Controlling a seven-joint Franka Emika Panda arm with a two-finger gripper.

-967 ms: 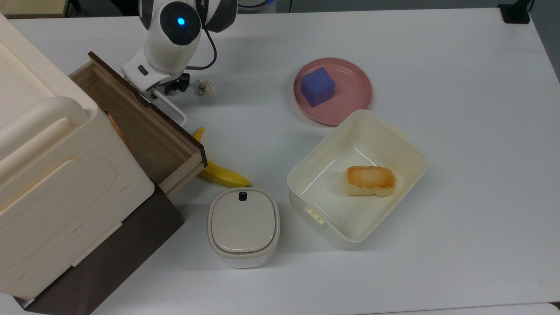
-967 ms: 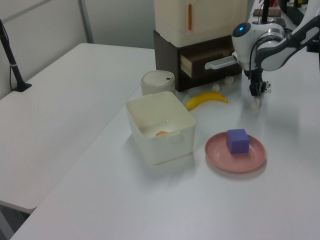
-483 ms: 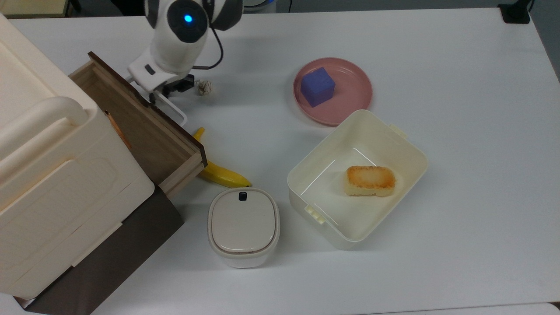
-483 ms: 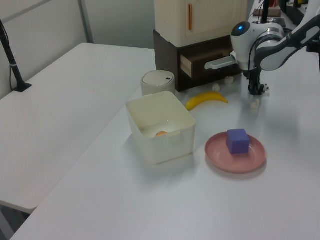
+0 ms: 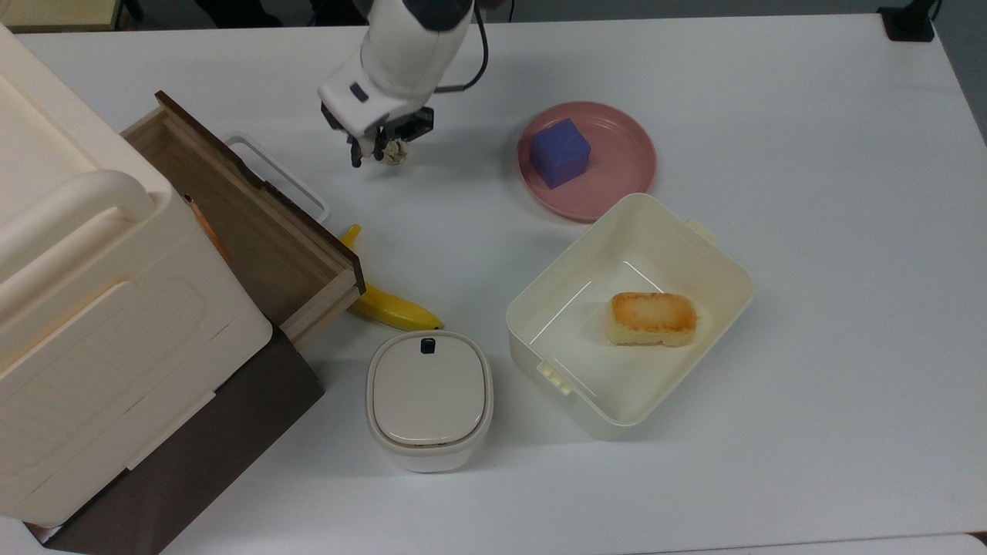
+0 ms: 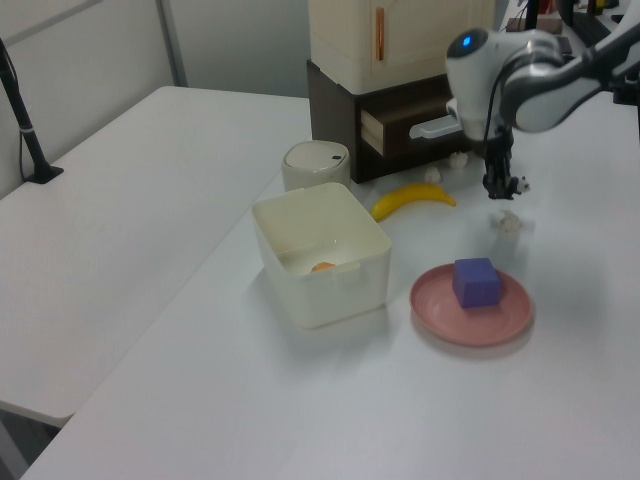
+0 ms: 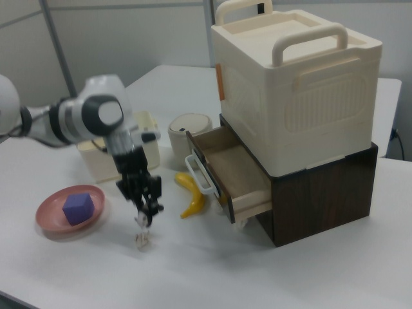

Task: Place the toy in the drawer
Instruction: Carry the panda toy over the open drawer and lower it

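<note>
The toy (image 5: 395, 152) is a tiny whitish lump with dark flecks on the white table. It also shows in the left view (image 6: 507, 222) and the right view (image 7: 141, 239). My gripper (image 5: 370, 150) hangs open just above it, a little to the top view's left, with nothing between its fingers. The gripper also appears over the toy in the left view (image 6: 497, 188) and the right view (image 7: 145, 212). The drawer (image 5: 254, 231) is pulled out of the dark cabinet at the top view's left. It is a shallow wooden box with a dark front and a white loop handle (image 5: 281, 177), and its inside looks bare.
A banana (image 5: 389, 307) lies under the drawer's front corner. A lidded cream pot (image 5: 429, 397) and an open cream tub (image 5: 540, 308) holding a piece of bread stand nearer the front. A pink plate (image 5: 624, 177) carries a purple-blue cube (image 5: 560, 152). A big cream box (image 7: 296, 84) tops the cabinet.
My gripper has left the drawer handle and swung toward the top view's right. The toy has shifted a short way in the same direction and now sits beside the fingertips.
</note>
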